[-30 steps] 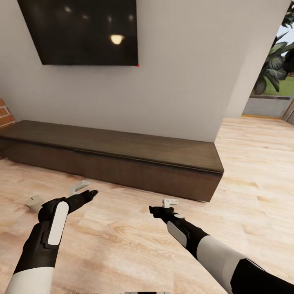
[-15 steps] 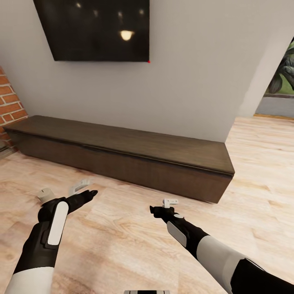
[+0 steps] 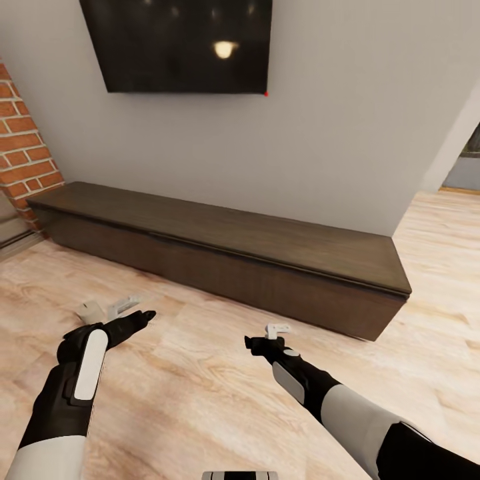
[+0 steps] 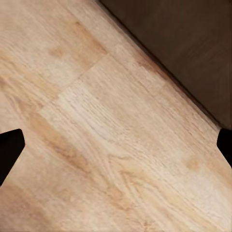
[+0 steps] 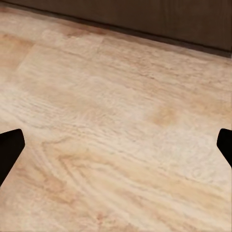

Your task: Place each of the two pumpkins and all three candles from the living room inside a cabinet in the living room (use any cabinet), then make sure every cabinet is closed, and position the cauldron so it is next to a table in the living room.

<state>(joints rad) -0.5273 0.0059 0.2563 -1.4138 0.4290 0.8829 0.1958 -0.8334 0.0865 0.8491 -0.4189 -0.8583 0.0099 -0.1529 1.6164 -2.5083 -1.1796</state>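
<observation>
While the robot faces the long dark cabinet [image 3: 220, 257] under the wall-mounted TV [image 3: 183, 43], the head view has it running low along the wall, its long axis going from the brick wall [image 3: 27, 157] on the left down toward the right, with all its fronts looking shut as far as I can tell. There's one pale squat candle [image 3: 91, 311] on the wood floor [image 3: 200, 393], just past the left gripper [image 3: 127, 308] and a bit outboard of it, between that gripper and the cabinet. So the left arm is clearly the nearer one; the right gripper [image 3: 275, 331] sits well apart from it, over toward the middle of the room. Both claws show dark fingers spread, holding nothing. No pumpkins or cauldron here. In the left wrist view, the two dark fingertips [image 4: 9, 152] sit at opposite edges, wide apart, with bare floor between them and the cabinet's dark front [image 4: 193, 53] ahead at an angle. The right wrist view is the same deal: fingertips [image 5: 9, 150] spread wide over floorboards, cabinet base [image 5: 145, 14] straight ahead. My guess is the candle wants a short reach forward and outward from the left arm.
</observation>
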